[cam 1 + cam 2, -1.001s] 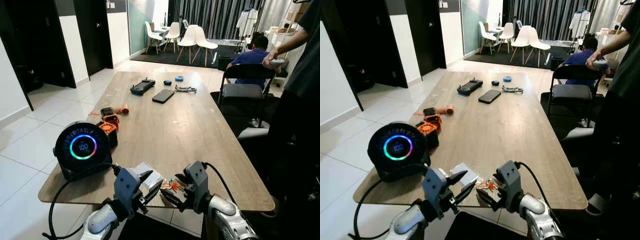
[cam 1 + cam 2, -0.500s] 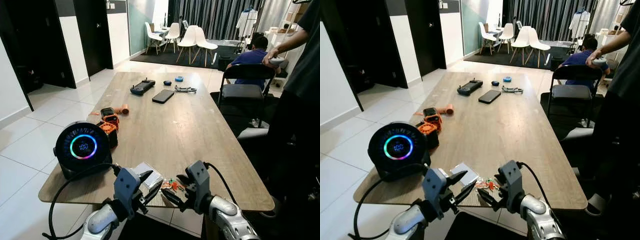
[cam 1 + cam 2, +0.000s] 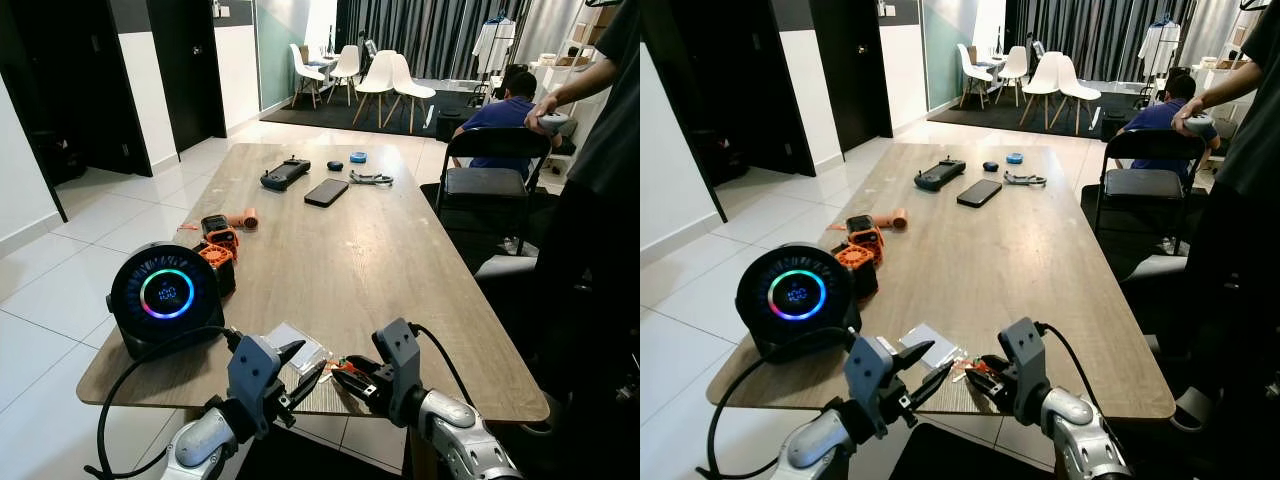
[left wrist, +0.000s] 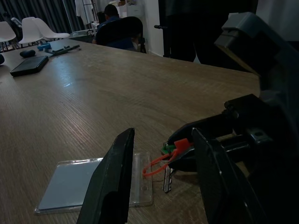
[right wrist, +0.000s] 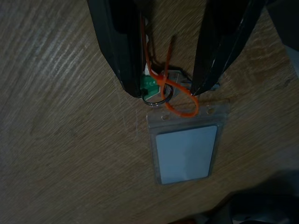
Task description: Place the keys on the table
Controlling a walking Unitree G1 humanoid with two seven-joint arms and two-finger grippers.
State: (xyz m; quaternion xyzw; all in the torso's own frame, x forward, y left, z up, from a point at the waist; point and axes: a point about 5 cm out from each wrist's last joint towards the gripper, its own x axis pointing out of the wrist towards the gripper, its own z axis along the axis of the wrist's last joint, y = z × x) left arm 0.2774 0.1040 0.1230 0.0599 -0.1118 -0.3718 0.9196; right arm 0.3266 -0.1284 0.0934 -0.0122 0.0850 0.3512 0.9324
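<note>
The keys (image 3: 342, 366), a small bunch with a green tag and an orange loop (image 5: 180, 100), lie on the wooden table (image 3: 340, 250) near its front edge. They are tied to a clear card holder (image 3: 290, 345) lying flat beside them. My right gripper (image 3: 352, 372) is low over the tabletop, its two black fingers closed in on the keys (image 5: 156, 86) from either side. My left gripper (image 3: 303, 364) hovers just left of it over the card holder (image 4: 79, 184), open, with nothing between its fingers.
A round black device with a glowing coloured ring (image 3: 165, 295) stands at the front left, with orange-and-black tools (image 3: 218, 245) behind it. A phone (image 3: 326, 192) and a controller (image 3: 285, 174) lie farther back. A chair (image 3: 495, 170) and a standing person (image 3: 600, 150) are on the right.
My right gripper has stayed at the keys and its fingers have drawn together around them. The left gripper has stayed put.
</note>
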